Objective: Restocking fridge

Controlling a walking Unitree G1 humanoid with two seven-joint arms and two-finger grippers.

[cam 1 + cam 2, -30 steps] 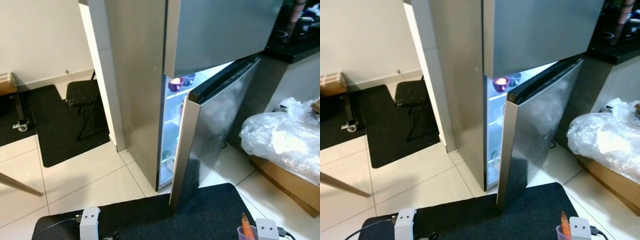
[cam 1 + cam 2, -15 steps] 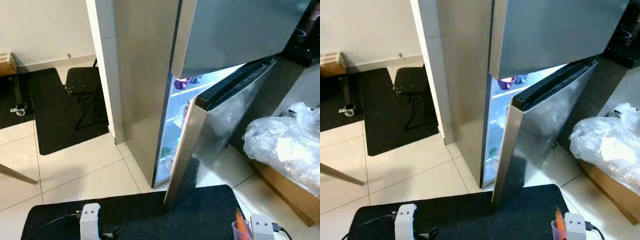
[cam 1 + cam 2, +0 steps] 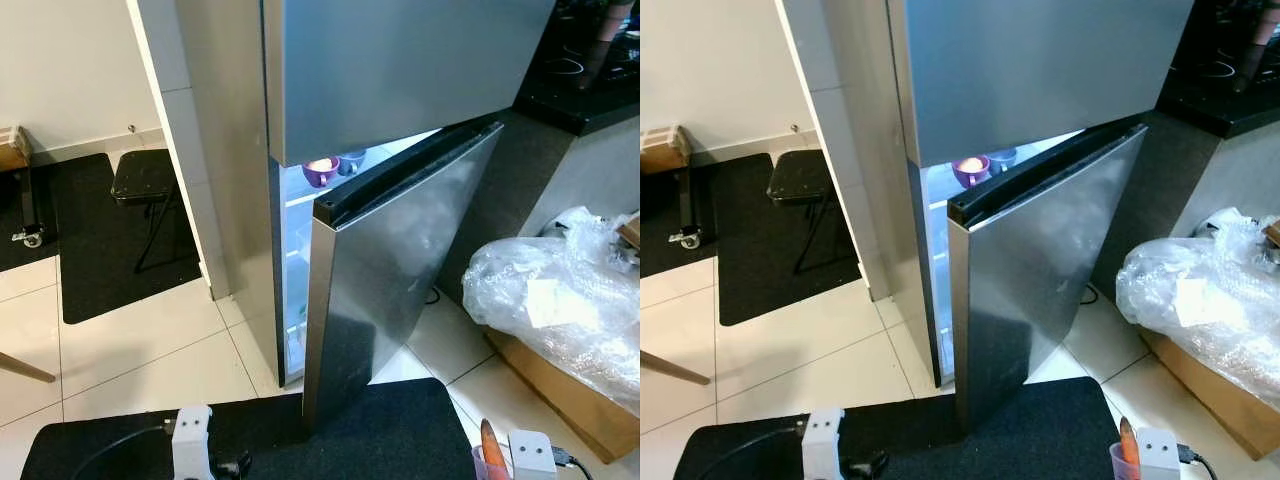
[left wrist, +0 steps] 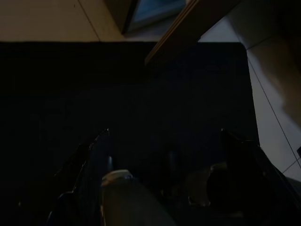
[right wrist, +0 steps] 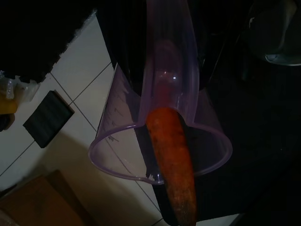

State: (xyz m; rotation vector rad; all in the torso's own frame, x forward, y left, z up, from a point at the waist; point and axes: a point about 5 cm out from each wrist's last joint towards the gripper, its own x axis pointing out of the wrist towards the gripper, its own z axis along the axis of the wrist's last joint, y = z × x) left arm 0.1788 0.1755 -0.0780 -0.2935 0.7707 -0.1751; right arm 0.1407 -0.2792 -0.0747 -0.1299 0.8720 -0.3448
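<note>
Kitchen's fridge (image 3: 400,60) door (image 3: 400,260) is hanging ajar; I'm keeping my right hand (image 5: 164,89) gripping the carrot cup (image 5: 160,141) below it for restocking, left hand (image 4: 164,160) released.

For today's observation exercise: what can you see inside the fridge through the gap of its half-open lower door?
On the lit top shelf of the fridge stand a purple bowl and a bluish bowl. Lower shelves show only as a bright strip; the door covers the rest.
</note>
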